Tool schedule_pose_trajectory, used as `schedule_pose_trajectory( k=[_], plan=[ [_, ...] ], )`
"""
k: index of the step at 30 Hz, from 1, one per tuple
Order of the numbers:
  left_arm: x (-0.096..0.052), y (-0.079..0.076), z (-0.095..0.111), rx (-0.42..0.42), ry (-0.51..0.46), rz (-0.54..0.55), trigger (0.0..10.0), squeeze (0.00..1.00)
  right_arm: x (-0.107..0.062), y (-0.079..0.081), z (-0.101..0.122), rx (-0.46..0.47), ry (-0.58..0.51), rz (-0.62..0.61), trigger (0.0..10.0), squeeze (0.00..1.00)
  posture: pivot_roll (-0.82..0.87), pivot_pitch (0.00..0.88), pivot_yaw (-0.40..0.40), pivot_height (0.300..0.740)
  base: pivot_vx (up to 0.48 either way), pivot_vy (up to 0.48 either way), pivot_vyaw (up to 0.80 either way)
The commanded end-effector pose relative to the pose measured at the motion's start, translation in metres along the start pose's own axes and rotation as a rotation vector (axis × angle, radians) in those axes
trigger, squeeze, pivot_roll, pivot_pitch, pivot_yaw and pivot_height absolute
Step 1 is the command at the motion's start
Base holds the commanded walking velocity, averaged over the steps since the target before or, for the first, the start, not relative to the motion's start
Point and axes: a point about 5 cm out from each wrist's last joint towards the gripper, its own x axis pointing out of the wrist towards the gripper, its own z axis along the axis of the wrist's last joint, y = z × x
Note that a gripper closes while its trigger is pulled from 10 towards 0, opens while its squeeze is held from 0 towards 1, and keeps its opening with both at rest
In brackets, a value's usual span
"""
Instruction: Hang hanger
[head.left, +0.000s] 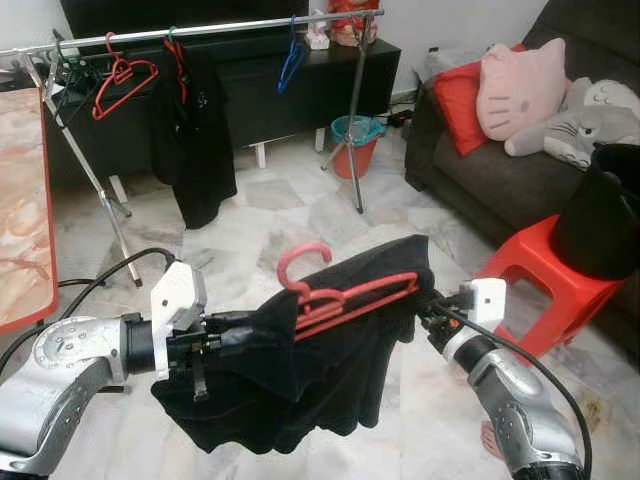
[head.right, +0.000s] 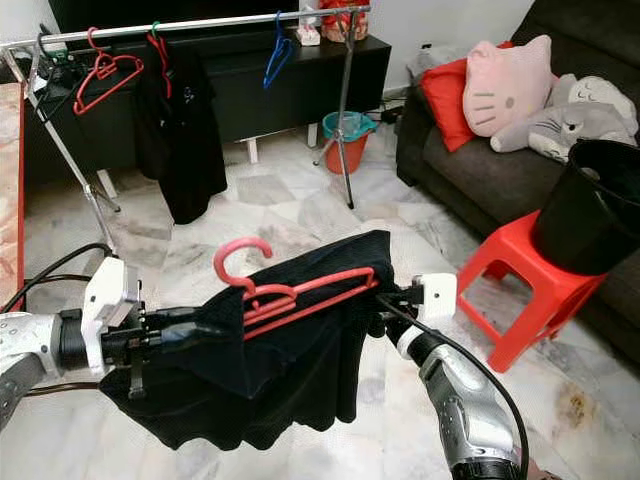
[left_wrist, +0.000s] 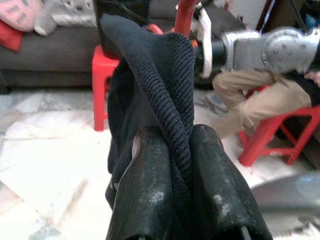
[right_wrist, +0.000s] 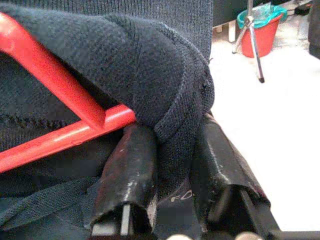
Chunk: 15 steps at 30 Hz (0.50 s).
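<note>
Both my left gripper (head.left: 215, 335) and right gripper (head.left: 428, 300) pinch the black garment (head.left: 300, 370) on its red hanger (head.left: 335, 295); the rail (head.left: 200, 28) is well apart, so hanging remains.

Head cameras look forward and down from above both arms, taking in the clothes rack (head.left: 200, 28) far ahead and the sofa (head.right: 470, 170) off right. Left wrist camera sits tight behind its fingers (left_wrist: 150, 190), facing across to the red stool (left_wrist: 102, 75). Right wrist camera, equally close, faces the orange bucket (right_wrist: 260, 25), shared with the head views.
</note>
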Motion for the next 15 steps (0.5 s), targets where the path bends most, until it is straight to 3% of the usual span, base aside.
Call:
schedule_pose_trajectory(
  k=[1,2,4,9,13,15],
  plan=[
    [0.000,-0.006,-0.004,0.016,0.070,-0.053,10.0,0.00,-0.001,-0.005,0.009,-0.029,-0.029,-0.017,0.0,0.00,0.04,0.046,-0.073,0.740,0.000,0.000,0.00],
    [0.000,-0.006,-0.004,0.016,0.070,-0.053,10.0,0.00,-0.001,-0.005,0.009,-0.029,-0.029,-0.017,0.0,0.00,0.04,0.046,-0.073,0.740,0.000,0.000,0.00],
    [-0.006,-0.007,-0.017,0.022,0.187,-0.073,10.0,0.00,-0.001,-0.005,0.009,-0.039,-0.025,-0.014,0.0,0.00,0.04,0.046,-0.073,0.740,0.000,0.000,0.00],
    [-0.014,-0.011,-0.029,0.020,0.298,-0.116,10.0,0.00,-0.001,-0.004,0.008,-0.052,-0.017,-0.001,0.0,0.00,0.04,0.050,-0.074,0.740,0.000,0.000,0.00],
    [-0.018,-0.008,-0.034,0.040,0.346,-0.090,10.0,0.00,-0.001,-0.004,0.008,-0.058,-0.012,0.000,0.0,0.00,0.04,0.050,-0.074,0.740,0.000,0.000,0.00],
    [-0.019,-0.004,-0.033,0.047,0.326,-0.062,10.0,0.00,-0.001,-0.005,0.008,-0.063,-0.011,0.001,0.0,0.00,0.04,0.050,-0.075,0.740,0.000,0.000,0.00]
  ],
)
